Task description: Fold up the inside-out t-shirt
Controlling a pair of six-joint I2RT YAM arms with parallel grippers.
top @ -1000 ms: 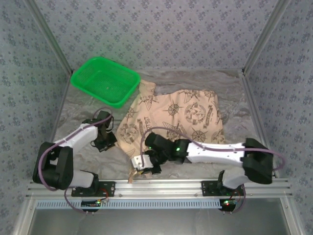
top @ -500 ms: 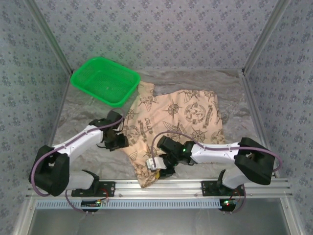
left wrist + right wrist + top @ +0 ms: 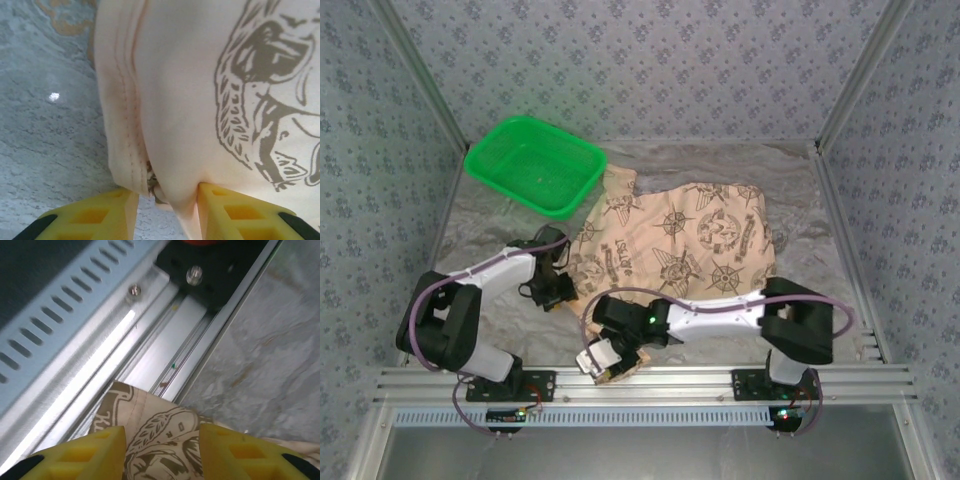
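Peach t-shirt (image 3: 700, 240) | long axis diagonal, near-left to far-right | both jaws parted astride cloth

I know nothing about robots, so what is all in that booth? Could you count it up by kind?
Robot arms: 2, the left arm and the right arm
Printed t-shirt: 1
Green basket: 1
Total: 4

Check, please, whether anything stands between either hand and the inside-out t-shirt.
Nothing visible does. The t-shirt has its hemmed edge between the jaws of the left hand. A printed corner of it lies between the jaws of the right hand, beside the metal rail at the table's near edge.
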